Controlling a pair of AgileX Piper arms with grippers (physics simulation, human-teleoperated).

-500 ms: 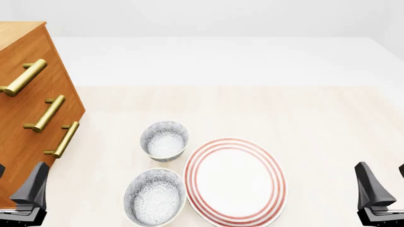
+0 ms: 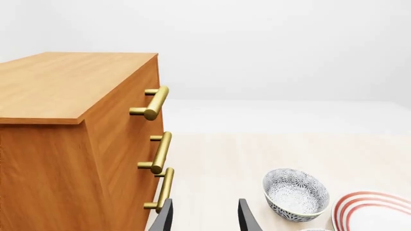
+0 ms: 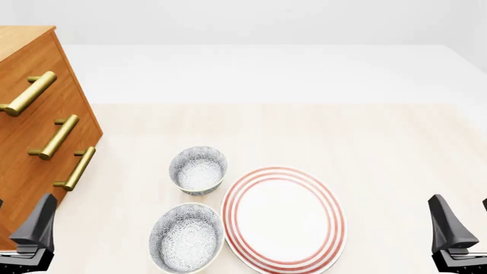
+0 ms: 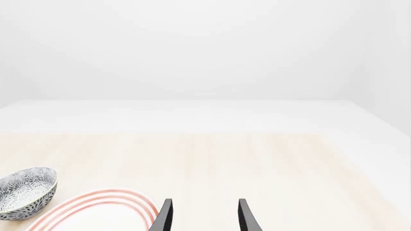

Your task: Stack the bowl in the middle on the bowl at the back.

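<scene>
Front view shows the bowl in the middle (image 3: 186,237) on the surface just left of the striped plate (image 3: 283,217), likely rigid, glazed and slippery, best pinched at its rim, while both tools, left (image 2: 204,216) and right (image 4: 204,216), stand apart, empty.

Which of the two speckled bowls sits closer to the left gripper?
The wide, shallow bowl beside the striped plate; the narrower, deeper bowl stands farther back from the left gripper.
</scene>
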